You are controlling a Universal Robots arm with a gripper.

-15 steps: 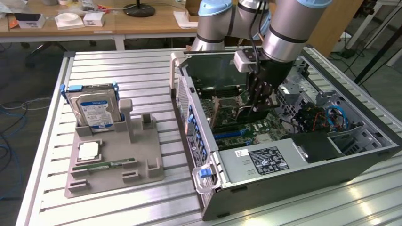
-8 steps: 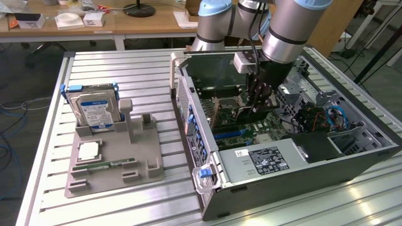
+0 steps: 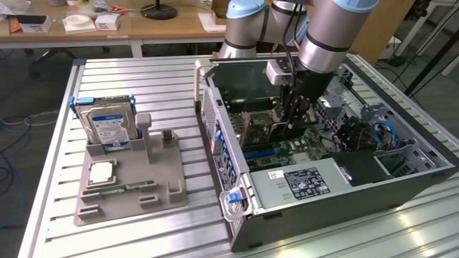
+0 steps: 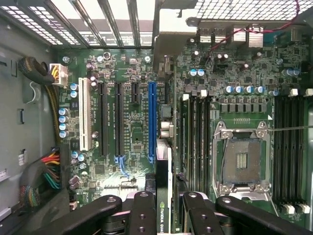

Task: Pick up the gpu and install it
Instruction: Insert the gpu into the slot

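My gripper [image 3: 296, 110] is down inside the open computer case [image 3: 215, 123], over the motherboard [image 3: 269, 145]. It is shut on the gpu [image 4: 164, 205], a thin dark card seen edge-on between the two black fingers [image 4: 142, 213], with NVIDIA lettering on its edge. The card runs away from the fingers toward the case's rear slot openings, where its silvery end bracket [image 4: 171, 29] shows. It hangs just beside the long blue expansion slot [image 4: 151, 122], lying parallel to it. I cannot tell whether the card touches the board.
Black slots [image 4: 117, 117] and a white slot [image 4: 82, 115] lie beyond the blue one. The CPU socket [image 4: 242, 164] and cable bundles [image 4: 46, 176] flank the card. A grey holder [image 3: 133, 183] on the table carries a hard drive [image 3: 111, 126] and a memory stick [image 3: 118, 189].
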